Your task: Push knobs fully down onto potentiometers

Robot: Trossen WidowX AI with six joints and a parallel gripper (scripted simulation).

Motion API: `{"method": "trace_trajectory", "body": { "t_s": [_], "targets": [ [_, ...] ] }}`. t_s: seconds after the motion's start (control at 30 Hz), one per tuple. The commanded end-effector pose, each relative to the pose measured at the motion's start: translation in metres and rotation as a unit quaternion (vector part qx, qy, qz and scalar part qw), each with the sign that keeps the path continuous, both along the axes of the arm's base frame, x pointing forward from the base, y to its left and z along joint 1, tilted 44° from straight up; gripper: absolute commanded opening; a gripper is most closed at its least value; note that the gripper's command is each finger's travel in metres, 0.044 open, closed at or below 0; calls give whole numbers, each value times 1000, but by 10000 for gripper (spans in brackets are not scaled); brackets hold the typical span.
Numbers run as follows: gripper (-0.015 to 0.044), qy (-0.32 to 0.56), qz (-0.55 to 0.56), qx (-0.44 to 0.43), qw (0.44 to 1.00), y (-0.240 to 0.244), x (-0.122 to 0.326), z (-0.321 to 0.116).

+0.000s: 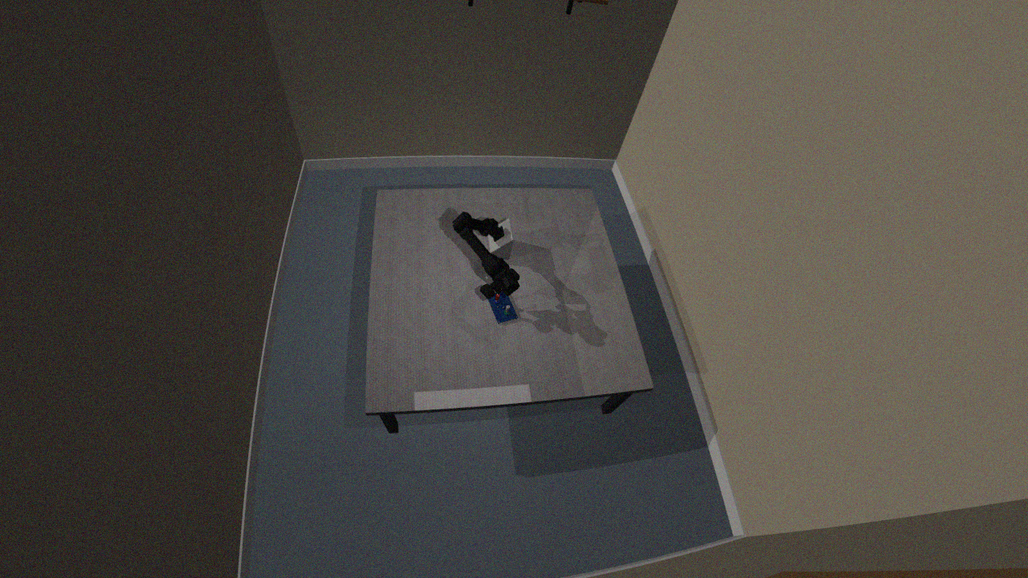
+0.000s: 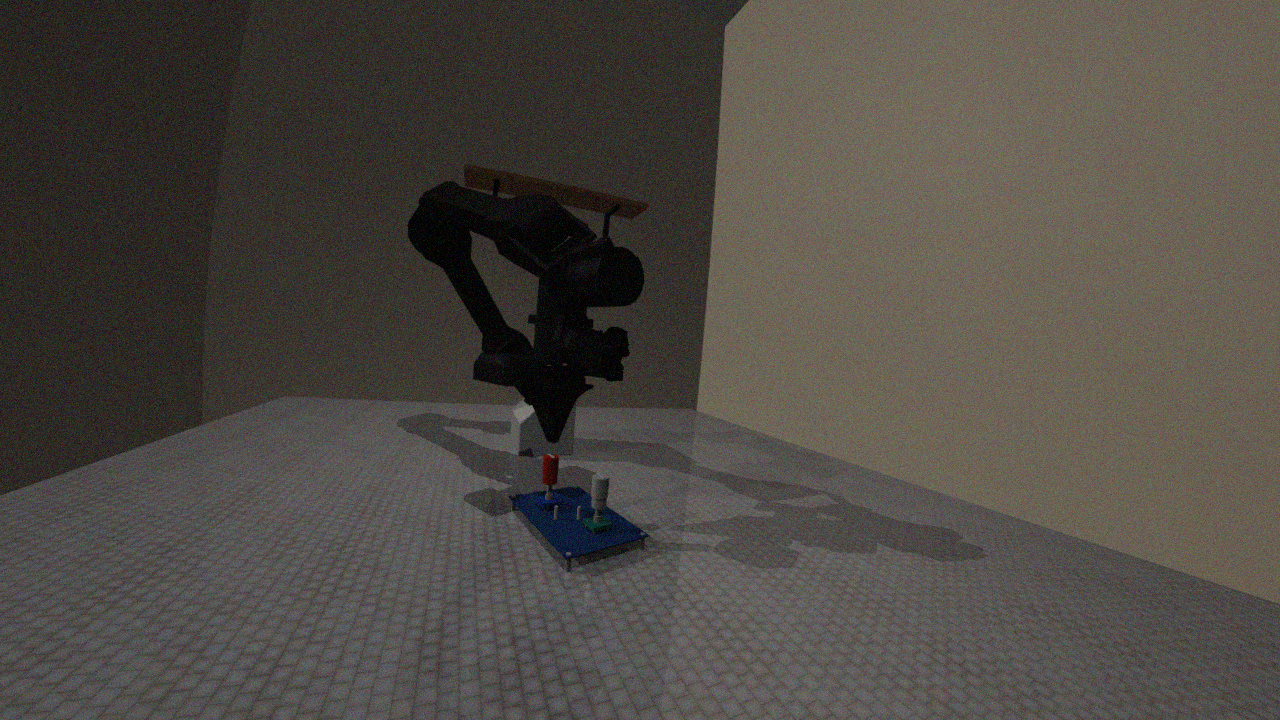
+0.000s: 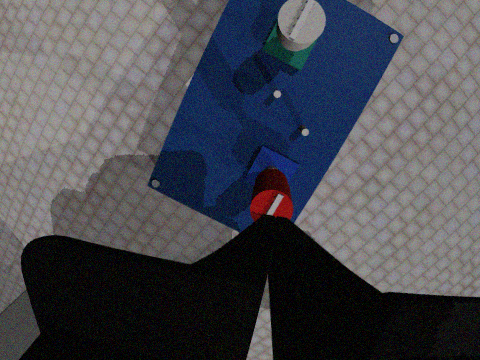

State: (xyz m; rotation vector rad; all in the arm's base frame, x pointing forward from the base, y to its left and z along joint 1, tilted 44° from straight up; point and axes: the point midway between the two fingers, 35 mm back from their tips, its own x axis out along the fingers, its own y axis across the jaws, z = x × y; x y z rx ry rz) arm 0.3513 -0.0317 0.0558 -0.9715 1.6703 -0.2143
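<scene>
Specifically, the step in hand, as I judged it from my remote station, was lining up to press the red cylindrical knob (image 1: 497, 295) (image 2: 550, 470) (image 3: 271, 205). It stood upright at the left in the exterior view, raised on its shaft over the square blue potentiometer (image 2: 548, 504) (image 3: 275, 157) of the flat blue circuit board (image 1: 499, 316) (image 2: 572, 540) (image 3: 345, 90). The black tapered gripper (image 1: 497, 290) (image 2: 553, 440) (image 3: 276, 217) hung above it, fingers together, nothing between them. To the right, the white cylindrical knob (image 1: 507, 307) (image 2: 600, 488) (image 3: 300, 22) also stood high over the square green potentiometer (image 1: 506, 313) (image 2: 597, 525) (image 3: 300, 57). Neither knob was seated.

Procedure, in my judgement: centre the joined tips over the red cap, descend straight along the shaft, press slowly and stop at seating. Side load risked tilting the knob or prying the potentiometer loose; excess force risked the same. The white knob required the same stroke afterwards, with a lift between to clear both caps.

Visibility limits: in the wrist view, the fingers covered the board's near corner and the cap's near edge; the top of the frame cut off the board's far end. The exterior view suggested a gap above the red cap, but I could not confirm centring. The top view was too small and dark for checking alignment.
</scene>
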Motion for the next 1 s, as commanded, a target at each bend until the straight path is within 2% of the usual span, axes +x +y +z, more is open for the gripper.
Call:
{"method": "trace_trajectory", "body": {
  "t_s": [0.0,0.97],
  "targets": [
    [0,2,2,-3,1000,-5,-1,-5],
    [0,2,2,-3,1000,-12,-1,-12]
  ]
}}
